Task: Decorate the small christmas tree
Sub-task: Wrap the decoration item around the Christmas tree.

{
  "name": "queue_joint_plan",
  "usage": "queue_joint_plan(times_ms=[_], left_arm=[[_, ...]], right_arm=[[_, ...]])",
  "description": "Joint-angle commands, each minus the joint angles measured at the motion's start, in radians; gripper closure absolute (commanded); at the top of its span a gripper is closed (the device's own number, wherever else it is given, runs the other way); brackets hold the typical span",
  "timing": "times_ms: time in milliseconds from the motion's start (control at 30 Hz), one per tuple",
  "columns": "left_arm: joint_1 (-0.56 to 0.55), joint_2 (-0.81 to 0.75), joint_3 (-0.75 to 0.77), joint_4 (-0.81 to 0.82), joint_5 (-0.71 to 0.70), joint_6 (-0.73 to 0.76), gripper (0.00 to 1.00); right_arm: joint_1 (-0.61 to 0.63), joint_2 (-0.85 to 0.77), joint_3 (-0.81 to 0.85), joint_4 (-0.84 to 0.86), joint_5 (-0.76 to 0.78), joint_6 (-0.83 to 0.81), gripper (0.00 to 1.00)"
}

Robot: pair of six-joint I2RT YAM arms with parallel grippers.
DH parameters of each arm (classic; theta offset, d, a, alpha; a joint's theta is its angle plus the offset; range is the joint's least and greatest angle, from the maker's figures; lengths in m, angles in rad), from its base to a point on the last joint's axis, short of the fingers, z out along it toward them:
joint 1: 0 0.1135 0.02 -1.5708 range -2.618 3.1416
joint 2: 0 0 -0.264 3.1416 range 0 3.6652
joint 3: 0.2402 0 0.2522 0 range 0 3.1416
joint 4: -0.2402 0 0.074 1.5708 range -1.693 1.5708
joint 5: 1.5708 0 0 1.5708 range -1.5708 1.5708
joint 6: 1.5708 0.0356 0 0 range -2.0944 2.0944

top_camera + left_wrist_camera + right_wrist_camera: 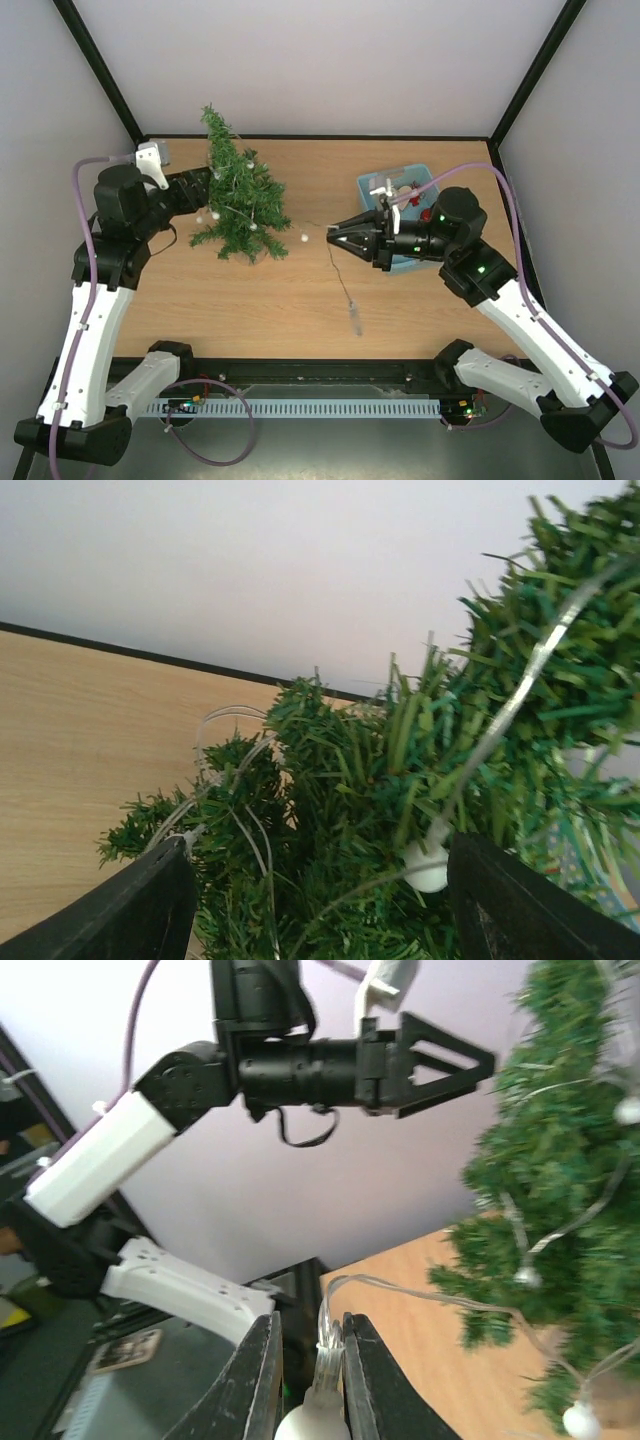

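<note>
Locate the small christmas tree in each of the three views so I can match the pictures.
Top external: the small christmas tree stands left of centre on the table.
Left wrist: it fills the lower right, between the left fingers.
Right wrist: it runs down the right edge.
Shared landmark: the light string with white bulbs, draped over the branches in all three.

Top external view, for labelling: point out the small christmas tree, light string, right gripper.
small christmas tree (243, 200): top external view, middle branches.
light string (356, 320): top external view, table end.
right gripper (330, 232): top external view, between fingertips.
</note>
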Motion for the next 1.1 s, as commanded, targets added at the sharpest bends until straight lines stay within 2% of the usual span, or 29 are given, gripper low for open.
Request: queue_joint_plan(times_ms=[0, 200, 400, 633, 800, 1067], left_arm=[[-0.015, -0.037, 0.006, 0.015, 0.116, 0.041, 0.32], [-0.034, -0.105, -0.051, 0.033, 0.246, 0.086, 0.38], [-0.048, -0.158, -0.078, 0.008, 0.209, 0.118, 0.42], [-0.103, -0.214, -0.081, -0.042, 0.164, 0.156, 0.44], [-0.126, -0.273, -0.156, -0.051, 0.228, 0.182, 0.46], [-0.169, -0.322, -0.269, 0.066, 0.493, 0.237, 0.48]], right_arm=[[0.099, 0.018, -0.027, 0.186, 0.001, 0.134, 0.94], [0.240, 0.104, -0.014, 0.328, 0.104, 0.207, 0.94], [0.330, 0.229, 0.061, 0.369, 0.179, 0.195, 0.92], [0.340, 0.313, 0.079, 0.446, 0.300, 0.238, 0.92], [0.341, 0.351, 0.081, 0.472, 0.347, 0.268, 0.92], [0.340, 0.345, 0.071, 0.496, 0.446, 0.305, 0.92]])
